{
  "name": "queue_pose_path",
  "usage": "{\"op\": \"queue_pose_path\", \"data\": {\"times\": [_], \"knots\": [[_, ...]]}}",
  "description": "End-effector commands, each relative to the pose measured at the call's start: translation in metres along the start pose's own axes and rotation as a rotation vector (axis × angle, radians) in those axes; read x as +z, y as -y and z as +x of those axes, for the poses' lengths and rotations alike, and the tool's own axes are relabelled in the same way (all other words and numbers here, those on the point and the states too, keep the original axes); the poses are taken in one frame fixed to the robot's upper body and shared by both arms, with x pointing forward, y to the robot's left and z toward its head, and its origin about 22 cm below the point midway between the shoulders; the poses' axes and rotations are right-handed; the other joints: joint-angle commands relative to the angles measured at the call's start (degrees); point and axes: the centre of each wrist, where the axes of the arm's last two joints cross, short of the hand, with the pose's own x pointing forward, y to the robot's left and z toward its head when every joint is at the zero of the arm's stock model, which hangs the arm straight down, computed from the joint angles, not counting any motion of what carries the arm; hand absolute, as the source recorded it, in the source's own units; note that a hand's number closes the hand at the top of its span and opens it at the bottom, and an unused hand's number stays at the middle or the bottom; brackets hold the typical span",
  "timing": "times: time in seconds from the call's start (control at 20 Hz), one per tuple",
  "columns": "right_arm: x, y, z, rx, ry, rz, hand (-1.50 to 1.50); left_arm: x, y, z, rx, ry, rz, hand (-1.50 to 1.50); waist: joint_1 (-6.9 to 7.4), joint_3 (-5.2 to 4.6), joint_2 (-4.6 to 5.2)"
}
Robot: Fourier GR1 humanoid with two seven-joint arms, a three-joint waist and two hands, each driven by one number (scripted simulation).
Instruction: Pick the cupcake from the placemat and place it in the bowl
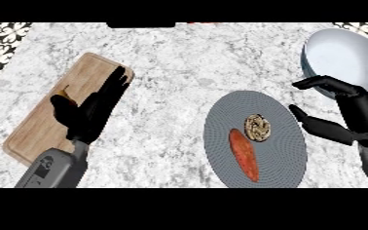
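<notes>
R robot hand (354, 109) hovering spread, empty, at mat's (223, 122) 3 o'clock; cupcake (258, 127) sitting on mat, bowl (338, 53) at 1. L robot hand (90, 114) hovering, fingers straight, over board (86, 73).

Black left robot hand (87, 111), slender fingers (115, 85), boxy grey forearm (61, 168) with darker panel, black right robot hand (351, 108)

Bowl (334, 53) is cut by the right edge, and its lower rim sits behind the right hand (352, 108). That hand also runs off the right edge, so its wrist is out of view. Left hand (93, 109) covers the middle of the board (86, 70). A yellow bit (63, 92) peeks out by its thumb, can't tell what. Dark shape (140, 25) and red sliver (203, 23) are cut at the top, unidentifiable. Left forearm (54, 168) is cut at the bottom.
</notes>
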Motion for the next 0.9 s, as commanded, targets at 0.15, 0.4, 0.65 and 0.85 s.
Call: {"op": "queue_pose_path", "data": {"times": [0.15, 0.4, 0.65, 0.85], "knots": [[0.049, -0.010, -0.020, 0.076, 0.149, 0.270, -1.50, 0.018, 0.028, -0.016, 0.094, 0.039, -0.045, 0.00, -0.03, -0.03, -0.18], [0.047, -0.008, 0.004, 0.479, 0.102, 0.329, -1.50, 0.014, 0.017, -0.007, 0.096, 0.021, -0.031, 0.00, -0.43, -0.26, -0.43], [0.026, 0.008, 0.053, 0.701, -0.073, 0.326, -1.50, 0.014, 0.020, -0.013, 0.097, 0.027, -0.036, 0.00, -0.40, -0.32, -0.35], [0.021, -0.021, 0.092, 0.760, -0.200, 0.427, -1.50, 0.009, 0.020, 0.000, 0.090, 0.028, -0.039, 0.00, 0.27, -0.29, -0.24]]}}
